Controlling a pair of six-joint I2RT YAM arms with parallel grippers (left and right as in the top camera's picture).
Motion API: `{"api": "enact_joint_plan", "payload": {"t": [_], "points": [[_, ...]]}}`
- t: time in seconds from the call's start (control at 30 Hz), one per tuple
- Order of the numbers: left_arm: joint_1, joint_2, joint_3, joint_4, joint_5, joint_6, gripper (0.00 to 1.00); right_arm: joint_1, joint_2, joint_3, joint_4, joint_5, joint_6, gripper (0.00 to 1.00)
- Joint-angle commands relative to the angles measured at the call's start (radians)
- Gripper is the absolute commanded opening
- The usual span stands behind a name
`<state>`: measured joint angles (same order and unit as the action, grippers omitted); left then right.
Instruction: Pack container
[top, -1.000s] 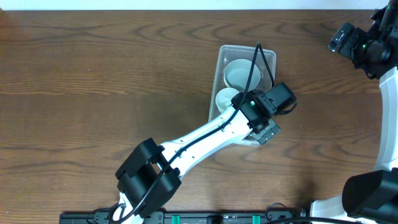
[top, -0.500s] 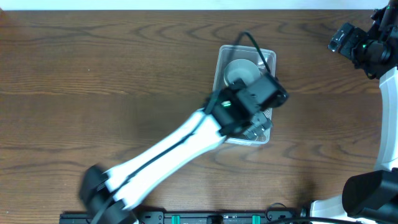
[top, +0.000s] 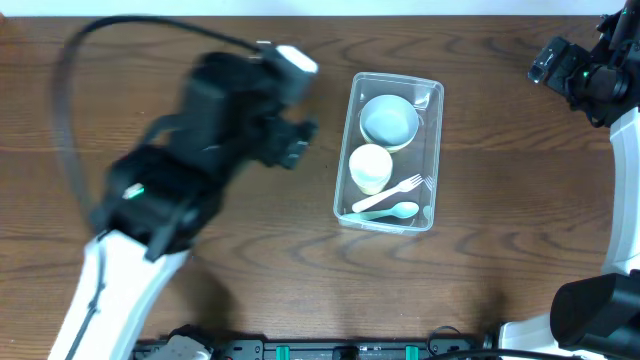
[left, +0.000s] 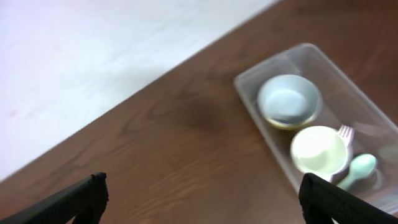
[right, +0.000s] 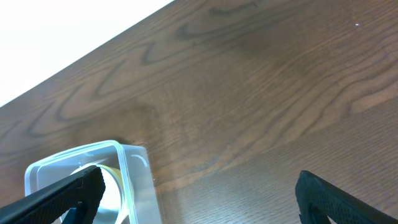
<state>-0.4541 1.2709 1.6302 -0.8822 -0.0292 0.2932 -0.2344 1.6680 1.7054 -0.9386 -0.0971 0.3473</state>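
With the container (top: 437, 150) lying right of centre in the overhead frame, already holding a bowl (top: 388, 120), cup (top: 370, 167), fork (top: 405, 188) and spoon (top: 390, 211), and both the left gripper (left: 202, 193) and the right gripper (right: 199, 186) spread wide and empty, packing seemed finished, leaving at most a check for anything unpacked.

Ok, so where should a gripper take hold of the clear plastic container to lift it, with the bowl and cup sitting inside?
Probably the rim of the container on its long wall toward the right arm, coming straight down with one of the jaws inside and one outside. The rim there is thin and upright, and the bowl leaves a bare strip beside that wall.
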Motion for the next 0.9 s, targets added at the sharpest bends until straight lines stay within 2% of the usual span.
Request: {"api": "enact_joint_plan", "payload": {"t": [0.0,0.3,0.63,0.87], "points": [[0.102,-0.115,-0.093,-0.003,0.101,0.016,0.98,-0.009,-0.001,0.000,0.000,0.003,-0.005,0.99],[0.234,-0.454,-0.481,0.056,0.101,0.016,0.98,-0.009,-0.001,0.000,0.000,0.003,-0.005,0.99],[0.286,-0.785,-0.927,0.190,0.101,0.015,0.98,-0.009,-0.001,0.000,0.000,0.003,-0.005,0.99],[0.309,-0.958,-1.139,0.237,0.101,-0.034,0.98,-0.009,-0.001,0.000,0.000,0.003,-0.005,0.99]]}}
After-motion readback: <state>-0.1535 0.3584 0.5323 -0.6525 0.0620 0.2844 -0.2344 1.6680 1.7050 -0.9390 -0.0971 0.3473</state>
